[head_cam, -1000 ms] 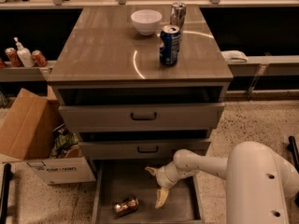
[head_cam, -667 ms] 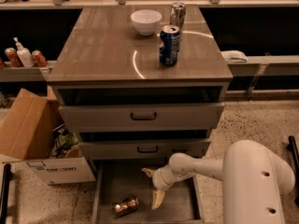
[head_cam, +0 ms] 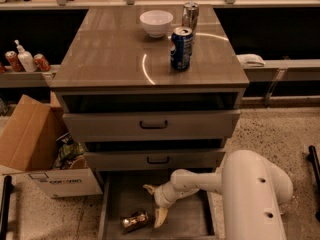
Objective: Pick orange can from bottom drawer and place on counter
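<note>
The orange can lies on its side on the floor of the open bottom drawer, near its front left. My gripper reaches down into the drawer just right of the can. Its two cream fingers are spread apart and hold nothing; the lower fingertip is close to the can's right end, the upper one further back. The counter is the glossy grey-brown top of the cabinet above.
On the counter stand a blue can, a silver can and a white bowl. An open cardboard box sits on the floor left of the cabinet. Bottles and cans stand on the left side shelf.
My gripper has moved left and slightly down inside the drawer, closer to the orange can. The can has not moved.
</note>
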`<state>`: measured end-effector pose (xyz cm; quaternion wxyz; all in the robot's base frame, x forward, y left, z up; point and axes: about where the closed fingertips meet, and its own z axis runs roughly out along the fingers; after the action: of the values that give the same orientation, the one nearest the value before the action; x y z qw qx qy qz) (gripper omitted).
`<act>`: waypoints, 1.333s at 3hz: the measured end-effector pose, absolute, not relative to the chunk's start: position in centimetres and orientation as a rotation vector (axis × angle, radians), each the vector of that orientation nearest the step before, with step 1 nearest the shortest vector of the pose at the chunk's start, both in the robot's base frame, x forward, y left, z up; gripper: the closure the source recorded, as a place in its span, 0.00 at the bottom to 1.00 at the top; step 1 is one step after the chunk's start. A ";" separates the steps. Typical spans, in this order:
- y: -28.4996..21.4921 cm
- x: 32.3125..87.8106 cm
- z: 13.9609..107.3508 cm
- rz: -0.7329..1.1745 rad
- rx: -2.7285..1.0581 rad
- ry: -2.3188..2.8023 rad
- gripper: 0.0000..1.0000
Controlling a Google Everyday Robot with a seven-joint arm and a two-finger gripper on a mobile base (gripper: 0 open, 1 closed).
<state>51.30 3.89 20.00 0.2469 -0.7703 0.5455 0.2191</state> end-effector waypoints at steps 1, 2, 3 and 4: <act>5.5 52.1 18.5 0.603 -2.103 1.453 0.00; 6.9 52.5 16.7 0.611 -2.103 1.433 0.00; 7.9 52.7 15.1 0.618 -2.118 1.424 0.00; 8.5 52.4 13.7 0.632 -2.144 1.413 0.00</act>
<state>52.43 8.55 13.68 0.2462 -0.7858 0.5179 0.2316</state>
